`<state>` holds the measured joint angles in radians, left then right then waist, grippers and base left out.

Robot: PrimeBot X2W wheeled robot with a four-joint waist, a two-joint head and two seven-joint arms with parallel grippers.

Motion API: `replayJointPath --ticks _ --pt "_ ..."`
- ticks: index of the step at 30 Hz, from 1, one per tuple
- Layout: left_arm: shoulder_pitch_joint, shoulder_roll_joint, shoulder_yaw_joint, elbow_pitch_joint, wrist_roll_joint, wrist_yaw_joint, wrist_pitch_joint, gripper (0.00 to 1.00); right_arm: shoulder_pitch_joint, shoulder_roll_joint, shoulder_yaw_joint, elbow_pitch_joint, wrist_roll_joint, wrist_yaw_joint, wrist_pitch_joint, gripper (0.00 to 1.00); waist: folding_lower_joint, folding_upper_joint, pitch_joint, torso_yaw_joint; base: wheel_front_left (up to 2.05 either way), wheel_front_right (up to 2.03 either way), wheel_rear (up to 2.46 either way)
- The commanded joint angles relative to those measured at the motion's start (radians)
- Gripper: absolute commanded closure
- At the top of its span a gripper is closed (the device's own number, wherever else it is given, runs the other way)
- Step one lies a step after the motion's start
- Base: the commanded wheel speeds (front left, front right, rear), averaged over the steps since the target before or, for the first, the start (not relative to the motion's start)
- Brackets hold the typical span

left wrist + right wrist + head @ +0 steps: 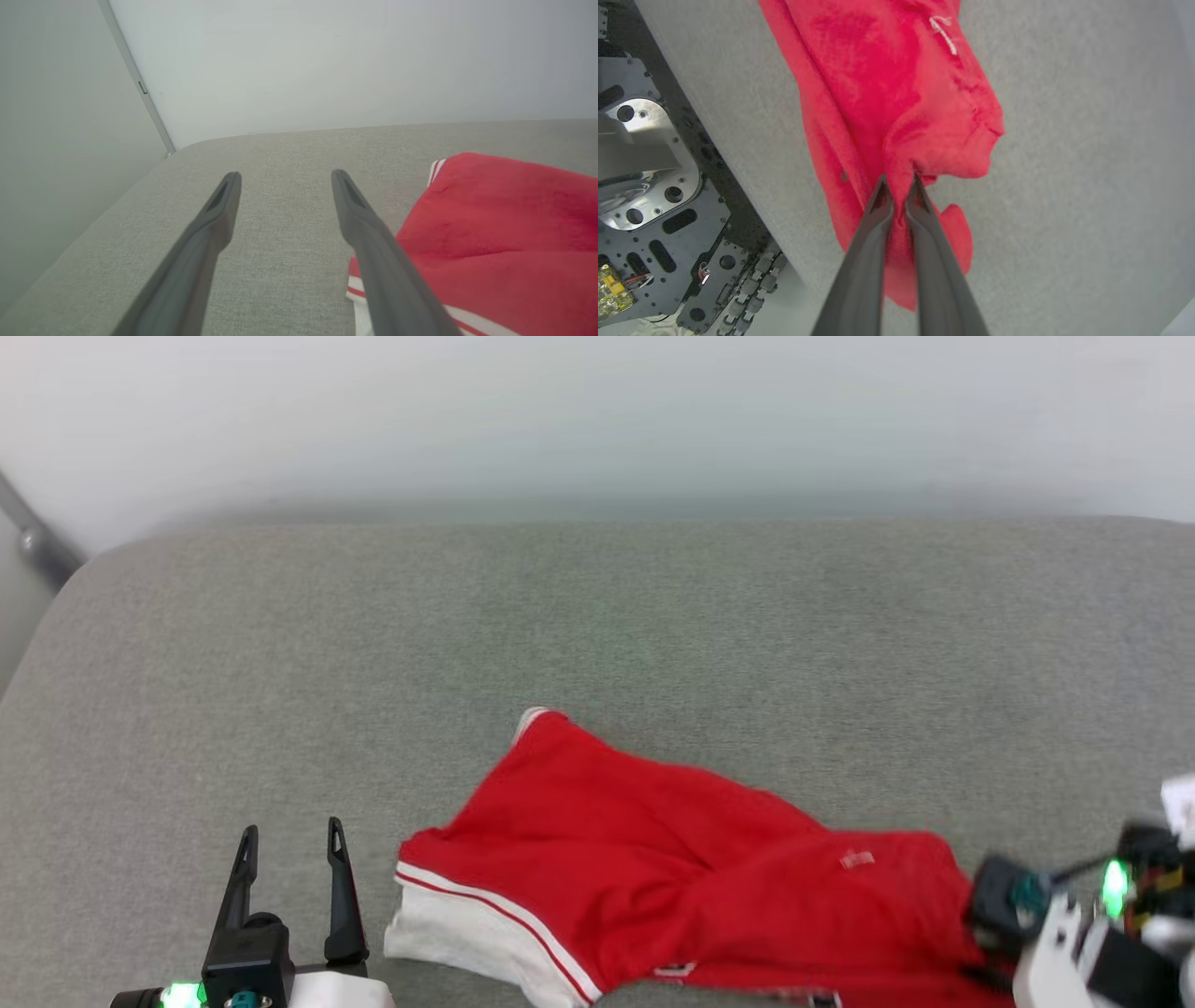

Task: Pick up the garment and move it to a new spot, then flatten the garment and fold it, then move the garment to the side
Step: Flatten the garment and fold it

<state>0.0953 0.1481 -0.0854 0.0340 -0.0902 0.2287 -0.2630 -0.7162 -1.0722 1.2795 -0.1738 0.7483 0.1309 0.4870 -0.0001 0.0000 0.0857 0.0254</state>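
Nearby, garment (653, 859) on cushion (597, 635), perhaps rail (37, 546)

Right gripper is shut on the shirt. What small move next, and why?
Probably open the right gripper to let the raised cloth drop onto the grey surface: it is shut on a fold of red cloth, the rest lies crumpled, and the left gripper stands open, holding nothing.

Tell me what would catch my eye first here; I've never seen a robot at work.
The bright red garment stands out, lying crumpled on the grey padded surface, with a white sleeve at its left end. At its right end the right gripper has its two dark fingers pinched shut on a fold of the red cloth. The left gripper stands open beside the sleeve, holding nothing.
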Motion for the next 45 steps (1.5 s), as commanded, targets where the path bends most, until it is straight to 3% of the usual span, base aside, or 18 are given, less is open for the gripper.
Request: replayJointPath --ticks 1,8,11,12,13,19,24,28,31,35,40,45 --pt "0.006 -0.004 0.008 0.001 0.011 -0.004 -0.003 0.00 0.088 0.006 0.001 0.033 0.011 0.000 -0.027 1.00 0.0001 0.0000 -0.009 -0.015 0.00 0.00 0.00" --pt "-0.002 -0.011 0.013 0.008 0.026 -0.019 -0.003 0.00 0.351 0.094 -0.055 0.223 0.005 0.000 -0.137 1.00 0.0001 0.0000 0.002 -0.016 0.00 0.00 0.00" --pt "0.003 -0.014 0.014 0.011 0.027 -0.022 -0.003 0.00 0.393 0.124 -0.091 0.260 -0.001 0.000 -0.165 1.00 0.0001 0.0000 0.000 -0.016 0.00 0.00 0.00" --pt "0.007 -0.015 0.015 0.012 0.029 -0.023 -0.003 0.00 0.406 0.136 -0.115 0.274 -0.003 0.000 -0.178 0.73 0.0001 0.0000 -0.002 -0.017 0.00 0.00 0.00" --pt "0.012 -0.015 0.016 0.014 0.031 -0.023 -0.003 0.00 0.414 0.148 -0.149 0.285 -0.006 -0.001 -0.196 0.00 0.0001 0.0000 -0.006 -0.018 0.00 0.00 0.00" --pt "0.037 -0.021 0.015 0.022 0.040 -0.023 -0.003 0.00 0.418 0.133 -0.382 0.239 -0.039 0.000 -0.235 0.00 0.0001 0.0000 -0.041 -0.023 0.00 0.00 0.00" --pt "0.042 -0.026 0.007 0.023 0.052 -0.027 -0.003 0.00 0.373 0.092 -0.566 0.113 -0.087 0.000 -0.174 0.00 0.0001 0.0000 -0.049 -0.019 0.00 0.00 0.00" --pt "0.026 -0.032 -0.008 0.015 0.063 -0.032 -0.003 0.00 0.297 0.097 -0.631 0.018 -0.118 0.000 -0.089 0.00 0.0001 0.0000 -0.030 -0.006 0.00 0.00 0.00" --pt "0.009 -0.036 -0.020 0.013 0.069 -0.035 -0.003 0.00 0.218 0.123 -0.603 -0.027 -0.113 0.000 -0.004 0.00 0.0001 0.0000 -0.008 0.008 0.00 0.00 0.00" --pt "-0.016 -0.043 -0.034 0.010 0.071 -0.042 -0.003 0.00 0.089 0.158 -0.479 -0.017 -0.096 0.000 0.143 0.00 0.0001 0.0000 0.027 0.030 0.00 0.00 0.00" --pt "-0.050 -0.049 -0.047 0.004 0.071 -0.044 -0.003 0.00 -0.080 0.251 -0.300 0.079 -0.017 0.000 0.284 0.00 0.0001 0.0000 0.078 0.057 0.00 0.00 0.00" --pt "-0.090 -0.056 -0.056 -0.009 0.069 -0.048 -0.003 0.00 -0.220 0.350 -0.121 0.193 0.028 0.000 0.321 0.00 0.0001 0.0000 0.140 0.085 0.00 0.00 0.00"
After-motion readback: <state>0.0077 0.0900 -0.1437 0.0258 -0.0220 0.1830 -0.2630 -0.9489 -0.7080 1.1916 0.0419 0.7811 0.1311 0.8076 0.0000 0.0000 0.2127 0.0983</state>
